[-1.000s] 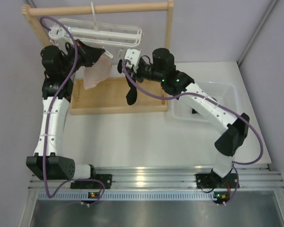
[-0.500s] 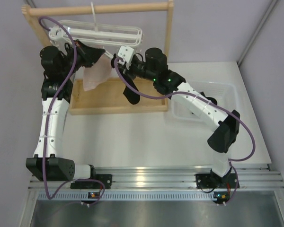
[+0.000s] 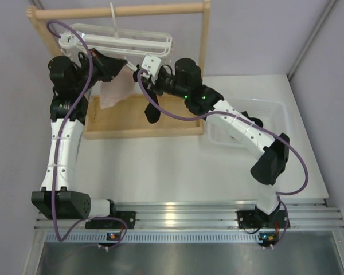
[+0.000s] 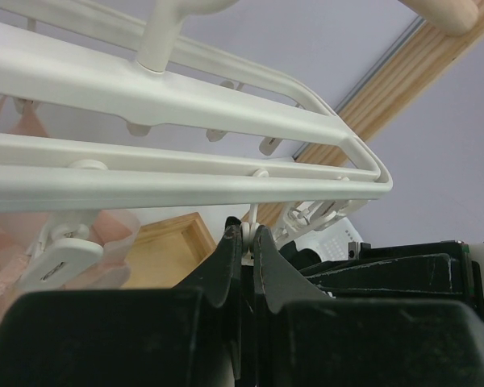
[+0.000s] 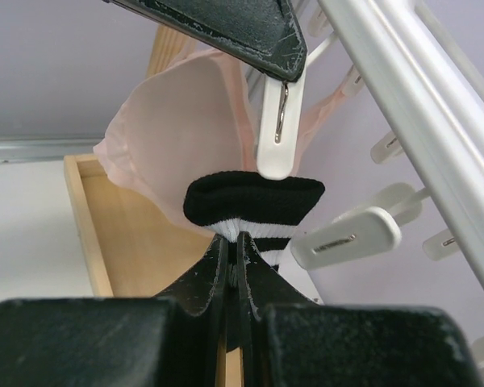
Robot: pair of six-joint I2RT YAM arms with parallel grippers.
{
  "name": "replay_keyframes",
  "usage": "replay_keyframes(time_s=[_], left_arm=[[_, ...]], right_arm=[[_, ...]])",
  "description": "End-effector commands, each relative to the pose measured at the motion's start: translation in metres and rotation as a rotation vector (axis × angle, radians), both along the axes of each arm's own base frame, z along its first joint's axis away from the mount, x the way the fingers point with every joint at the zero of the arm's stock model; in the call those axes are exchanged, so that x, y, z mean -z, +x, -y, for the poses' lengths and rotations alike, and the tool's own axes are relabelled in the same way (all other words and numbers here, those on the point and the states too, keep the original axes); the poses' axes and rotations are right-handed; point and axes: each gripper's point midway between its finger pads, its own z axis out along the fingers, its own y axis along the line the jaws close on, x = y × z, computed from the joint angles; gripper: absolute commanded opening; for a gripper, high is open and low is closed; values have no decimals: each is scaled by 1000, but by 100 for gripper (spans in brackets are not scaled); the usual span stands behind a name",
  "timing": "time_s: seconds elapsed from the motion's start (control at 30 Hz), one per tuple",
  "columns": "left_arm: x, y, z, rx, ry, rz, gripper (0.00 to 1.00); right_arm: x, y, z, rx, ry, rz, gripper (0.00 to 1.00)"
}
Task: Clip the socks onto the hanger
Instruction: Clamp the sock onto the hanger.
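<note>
Two grippers entered, both closed. The right gripper (image 5: 234, 239) is pinched tight on one sock (image 5: 254, 193), just below the cuff. The sock is black and limp, with a ribbed cuff band and thin white stripes under it. Its cuff is uppermost and the rest dangles beneath the fingers in the top view. Its toe end is cut off in the right wrist view. The cuff sits directly under a white clip (image 5: 274, 133), at its lower tip; whether the clip bites the fabric cannot be told. The left gripper (image 4: 246, 235) is closed on the upper end of that clip. The clip hangs from the hanger (image 4: 185, 97), a white oblong frame carrying further clips, hooked on the wooden rack (image 3: 132, 10) at the far left corner of the table (image 3: 160, 172). Also listed: a pink cloth (image 5: 173, 129), pegged to the hanger behind the sock; and a white bin (image 3: 273, 107) by the right edge, partly hidden behind the right arm (image 3: 241, 123).
</note>
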Motion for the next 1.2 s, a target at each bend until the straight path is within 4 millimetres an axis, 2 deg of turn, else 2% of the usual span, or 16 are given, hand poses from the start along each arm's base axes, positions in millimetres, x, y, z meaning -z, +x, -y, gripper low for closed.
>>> replay_keyframes(time_s=[0.0,0.47,0.73,0.9,1.1,1.17], left_arm=[[13,-14,5,38,14,-53,0],[15,-13,6,44,9,-62,0],[14,-14,5,35,16,-62,0],[15,-13,4,26,13,-71,0],[13,-13,5,36,3,-74,0],[13,-13,5,36,3,-72,0]], right_arm=[[-59,-21,-3,-29,108,90,0],[-73,-26,-1,-31,128,122,0],[-78,-17,6,36,143,140,0],[-82,-19,9,44,150,158,0],[-77,-23,0,15,136,169,0],[-84,-27,-4,6,155,197,0]])
